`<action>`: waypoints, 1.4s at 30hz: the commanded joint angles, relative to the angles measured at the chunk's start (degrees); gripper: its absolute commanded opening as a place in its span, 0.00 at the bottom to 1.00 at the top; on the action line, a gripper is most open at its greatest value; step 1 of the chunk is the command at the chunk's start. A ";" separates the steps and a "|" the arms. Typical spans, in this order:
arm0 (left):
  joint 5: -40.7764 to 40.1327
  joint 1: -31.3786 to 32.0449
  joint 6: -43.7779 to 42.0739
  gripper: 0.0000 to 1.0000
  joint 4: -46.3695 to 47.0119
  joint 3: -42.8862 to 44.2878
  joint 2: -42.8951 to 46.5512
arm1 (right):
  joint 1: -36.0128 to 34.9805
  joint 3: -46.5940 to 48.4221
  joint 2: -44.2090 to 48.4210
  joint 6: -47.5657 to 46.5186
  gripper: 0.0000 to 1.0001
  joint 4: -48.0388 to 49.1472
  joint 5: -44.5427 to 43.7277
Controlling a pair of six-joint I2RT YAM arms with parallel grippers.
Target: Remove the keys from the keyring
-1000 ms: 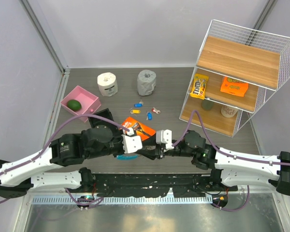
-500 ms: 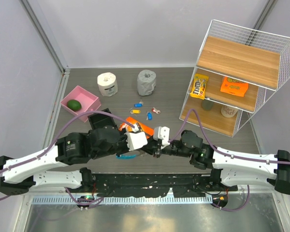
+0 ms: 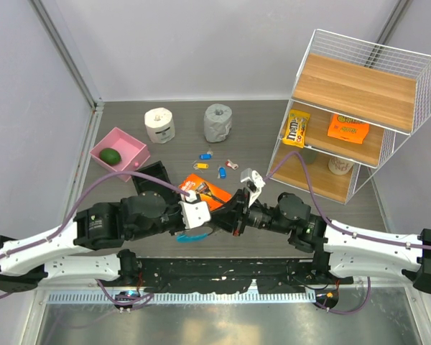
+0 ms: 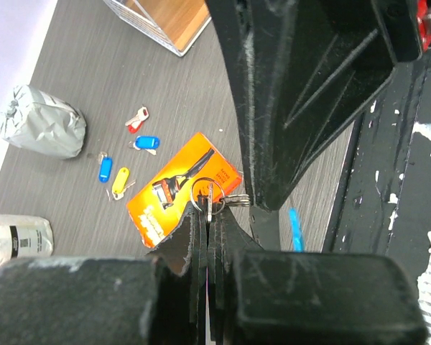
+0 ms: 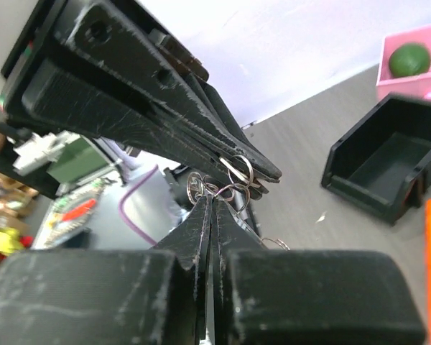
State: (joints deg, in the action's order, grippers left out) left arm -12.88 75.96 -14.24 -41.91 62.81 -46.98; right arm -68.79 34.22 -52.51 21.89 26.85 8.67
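Note:
My left gripper [image 3: 217, 221] and right gripper [image 3: 233, 214] meet tip to tip above the table's near middle. In the left wrist view my left gripper [image 4: 210, 208] is shut on a small bunch of linked silver rings [image 4: 215, 195]. In the right wrist view my right gripper [image 5: 214, 198] is shut on the same rings [image 5: 233, 178], right beside the left fingers [image 5: 165, 108]. A slim light-blue curved band [image 3: 190, 236] lies on the table under my left arm; it also shows in the left wrist view [image 4: 294, 228].
An orange razor pack [image 3: 210, 190] lies just behind the grippers. Small blue [image 3: 205, 155], yellow [image 3: 202, 165] and pink [image 3: 233, 164] tagged pieces lie farther back. A black bin [image 3: 152, 176], pink tray [image 3: 119, 152], white roll [image 3: 160, 124], grey roll [image 3: 218, 121] and wire shelf [image 3: 352, 115] surround them.
The right wrist has turned and swung back and to the right, while its fingertips stay at the left gripper's. The left gripper has stayed in place. The left stays shut and the right has just closed on the rings.

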 commanded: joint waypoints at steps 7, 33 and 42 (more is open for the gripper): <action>-0.30 3.75 -4.30 0.00 5.44 -0.23 -0.13 | 4.10 4.37 -0.58 27.31 0.08 -1.98 4.95; 6.47 5.51 -13.53 0.00 5.79 -2.69 5.67 | 7.18 7.61 3.39 -10.64 0.41 -12.45 15.50; 5.25 5.86 -18.01 0.00 2.28 0.30 4.27 | 7.18 8.06 -2.15 -9.41 0.40 -6.12 21.83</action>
State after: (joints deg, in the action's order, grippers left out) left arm -7.01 81.34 -28.88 -40.58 59.68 -42.13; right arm -61.65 39.88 -54.39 13.52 14.48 26.30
